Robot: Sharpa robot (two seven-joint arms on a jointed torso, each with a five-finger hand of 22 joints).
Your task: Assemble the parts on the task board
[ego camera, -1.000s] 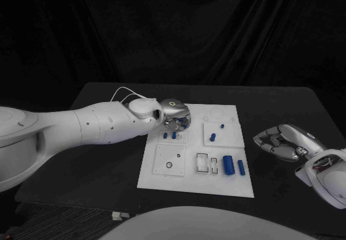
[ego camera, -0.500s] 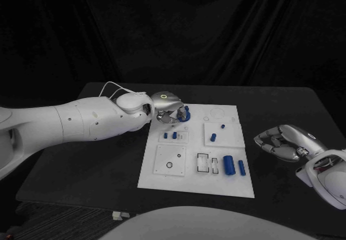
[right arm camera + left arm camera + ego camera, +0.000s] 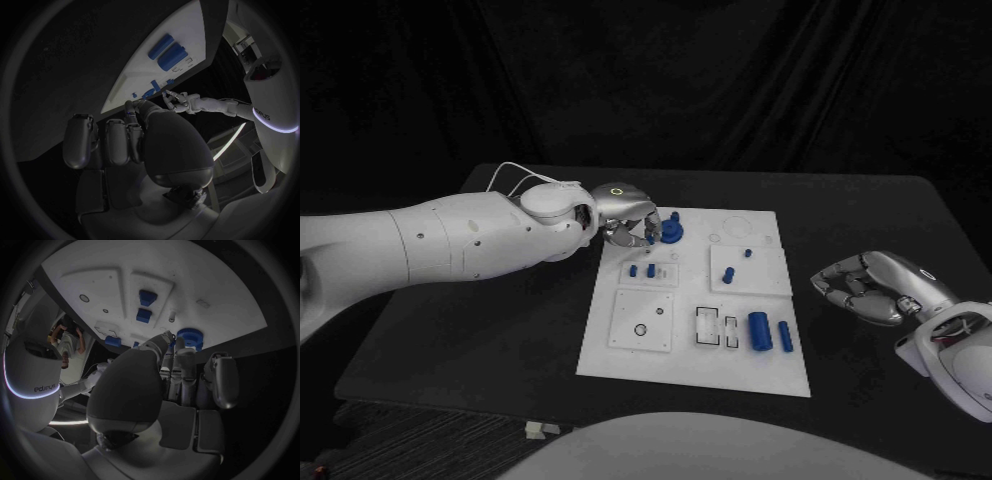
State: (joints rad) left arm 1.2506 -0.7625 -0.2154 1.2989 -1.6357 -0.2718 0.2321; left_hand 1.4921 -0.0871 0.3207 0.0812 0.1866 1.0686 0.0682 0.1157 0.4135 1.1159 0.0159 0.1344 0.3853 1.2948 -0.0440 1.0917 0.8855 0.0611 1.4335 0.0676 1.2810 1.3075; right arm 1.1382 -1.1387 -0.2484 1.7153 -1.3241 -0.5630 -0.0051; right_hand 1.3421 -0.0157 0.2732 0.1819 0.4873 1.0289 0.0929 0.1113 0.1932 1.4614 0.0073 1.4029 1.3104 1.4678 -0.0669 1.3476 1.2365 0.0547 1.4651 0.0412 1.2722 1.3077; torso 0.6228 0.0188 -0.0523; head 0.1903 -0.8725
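Observation:
The white task board (image 3: 678, 352) lies in the middle of the table. My left hand (image 3: 629, 214) hovers at the board's far left corner and pinches a small blue piece at its fingertips, beside a round blue toothed part (image 3: 671, 232) on the board; the same toothed part (image 3: 189, 335) shows just beyond the fingers (image 3: 167, 342) in the left wrist view. Two small blue pieces (image 3: 640, 270) stand in a panel just below the hand. A thick blue cylinder (image 3: 759, 330) and a slim one (image 3: 783, 336) lie at the near right. My right hand (image 3: 867, 286) rests off the board to the right, fingers curled in on nothing.
More small blue pieces (image 3: 728, 273) sit in the right panel, and a black ring (image 3: 640, 330) lies on the near left panel. White slots (image 3: 715, 326) are beside the cylinders. Bare black table (image 3: 473, 330) surrounds the board.
My left hand has drawn back from the panel with the two small pieces toward the board's far left corner, and the blue toothed part now shows beside its fingertips. The right hand has stayed still.

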